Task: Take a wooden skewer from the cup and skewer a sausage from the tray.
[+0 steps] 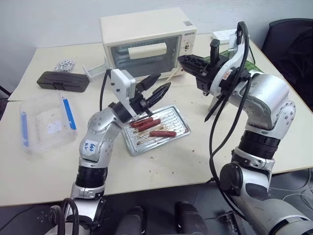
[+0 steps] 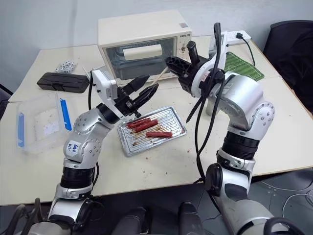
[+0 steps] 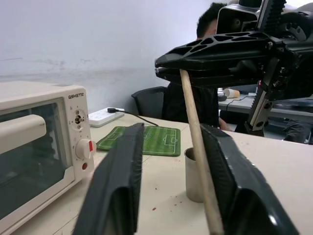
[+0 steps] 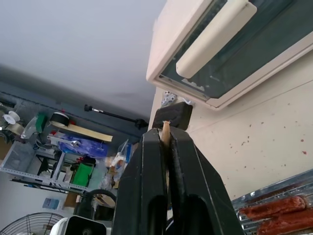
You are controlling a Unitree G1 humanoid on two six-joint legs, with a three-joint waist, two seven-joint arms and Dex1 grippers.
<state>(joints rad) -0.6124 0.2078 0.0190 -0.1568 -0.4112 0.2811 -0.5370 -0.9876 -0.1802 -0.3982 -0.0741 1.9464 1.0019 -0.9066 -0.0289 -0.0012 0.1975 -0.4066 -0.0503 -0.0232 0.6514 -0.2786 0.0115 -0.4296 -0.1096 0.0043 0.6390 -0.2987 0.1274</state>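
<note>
Pinching thin pale wooden skewer [image 3: 196, 147], right gripper [image 1: 182, 60].

Count: sausages [image 1: 152, 125] 3, in tray [image 1: 182, 115] 1, below left gripper [image 1: 157, 88]. Skewer [image 3: 198, 147] 1, in right gripper [image 1: 183, 61]. Cup [image 3: 192, 176] 1. Toaster oven [image 1: 146, 41] 1. Clear plastic box [image 1: 44, 122] 1.

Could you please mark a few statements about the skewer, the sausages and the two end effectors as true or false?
1. The right end effector is shut on the wooden skewer. True.
2. The tray holds three sausages. True.
3. A sausage is already on the skewer. False: all lie on the tray.
4. The left end effector is fully shut. False: its fingers stand apart around the skewer.
5. The toaster oven stands behind the tray. True.
</note>
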